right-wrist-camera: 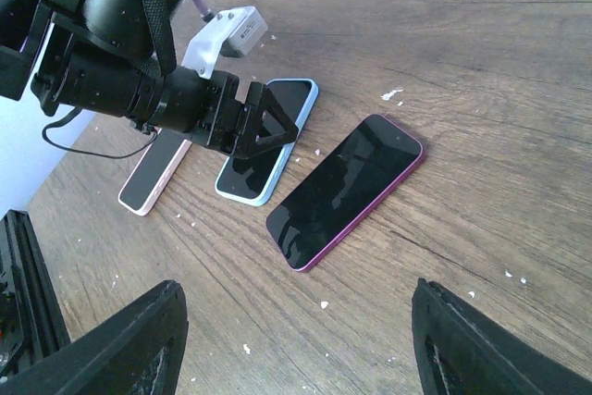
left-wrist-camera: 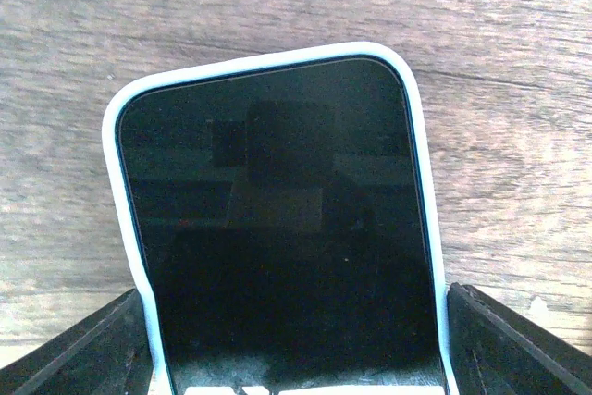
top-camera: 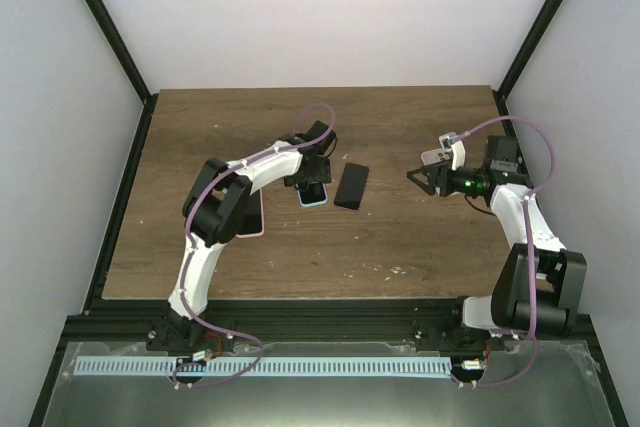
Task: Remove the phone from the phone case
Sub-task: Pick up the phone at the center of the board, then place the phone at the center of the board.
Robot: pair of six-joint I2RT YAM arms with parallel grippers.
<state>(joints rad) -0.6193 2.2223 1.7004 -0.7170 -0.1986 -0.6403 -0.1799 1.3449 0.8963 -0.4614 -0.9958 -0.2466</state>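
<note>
Top view: left gripper (top-camera: 311,185) is down on the light-blue phone case (top-camera: 313,199) mid-desk (top-camera: 420,247). Right gripper (top-camera: 418,177) is aloft, jaws spread.
Left wrist: phone (left-wrist-camera: 282,228) sits in the case, screen up, jaws pinching the case's long edges.
Right wrist: purple phone (right-wrist-camera: 347,190) lies just right of the case, pink phone (right-wrist-camera: 153,178) left.

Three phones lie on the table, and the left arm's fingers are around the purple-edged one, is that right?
Not quite. The left arm's fingers are around the light-blue-cased phone, as the left wrist view shows. The purple-edged phone lies beside it, untouched.
</note>
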